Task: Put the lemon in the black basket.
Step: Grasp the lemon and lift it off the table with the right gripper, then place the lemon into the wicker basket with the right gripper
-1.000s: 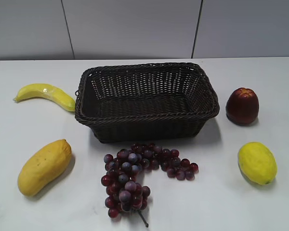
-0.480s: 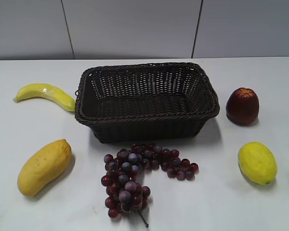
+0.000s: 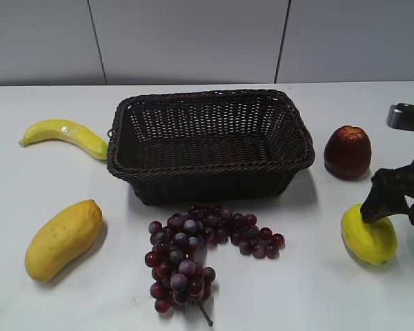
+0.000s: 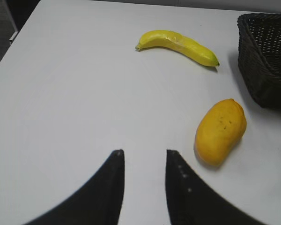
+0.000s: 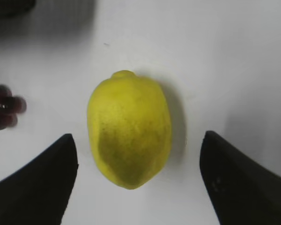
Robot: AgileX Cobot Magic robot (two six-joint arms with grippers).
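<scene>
one right tool (image 5: pixel 138 154) hangs spread over the lemon (image 5: pixel 129 128).

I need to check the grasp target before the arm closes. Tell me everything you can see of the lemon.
The lemon is a bright yellow oval with dimpled skin and a small nub at one end. It lies on its side on the white table, at front right, below the red apple and right of the grapes. The right gripper hangs over it, jaws spread wide on either side, not touching in the wrist view.
</scene>
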